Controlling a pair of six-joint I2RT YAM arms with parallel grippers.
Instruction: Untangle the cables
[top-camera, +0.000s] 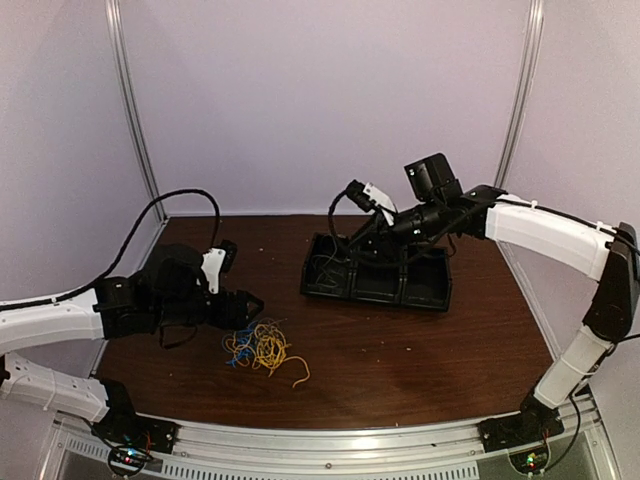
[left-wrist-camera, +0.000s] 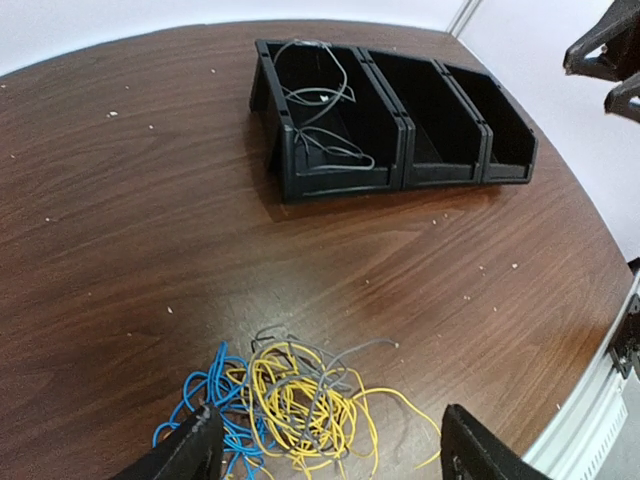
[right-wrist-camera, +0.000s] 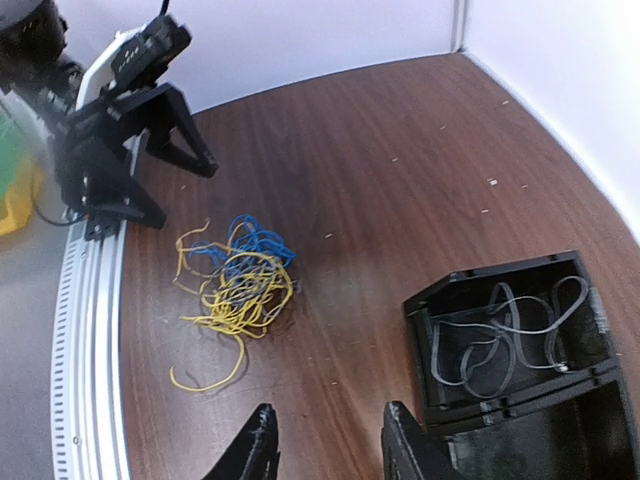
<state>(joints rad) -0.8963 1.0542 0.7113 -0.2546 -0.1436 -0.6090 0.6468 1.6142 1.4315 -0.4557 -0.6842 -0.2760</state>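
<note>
A tangle of yellow, blue and grey cables (top-camera: 262, 347) lies on the brown table near the front left. My left gripper (top-camera: 250, 304) sits just left of it, open. In the left wrist view the cables (left-wrist-camera: 300, 400) lie between and just ahead of the left gripper (left-wrist-camera: 330, 462), whose fingers touch nothing. My right gripper (top-camera: 356, 193) hangs above the left end of the black bins (top-camera: 420, 290), open and empty. A loose pale grey cable (right-wrist-camera: 510, 340) lies in the leftmost bin (right-wrist-camera: 432, 312). The right wrist view shows the right gripper (right-wrist-camera: 330, 452) over bare table, far from the tangled cables (right-wrist-camera: 238, 280).
The three-compartment black bin row (left-wrist-camera: 455, 175) stands at the back centre. A metal rail (top-camera: 330, 440) runs along the near table edge. Pale walls and frame posts (top-camera: 135, 110) close the sides. Something green and yellow (right-wrist-camera: 15, 175) lies beyond the rail.
</note>
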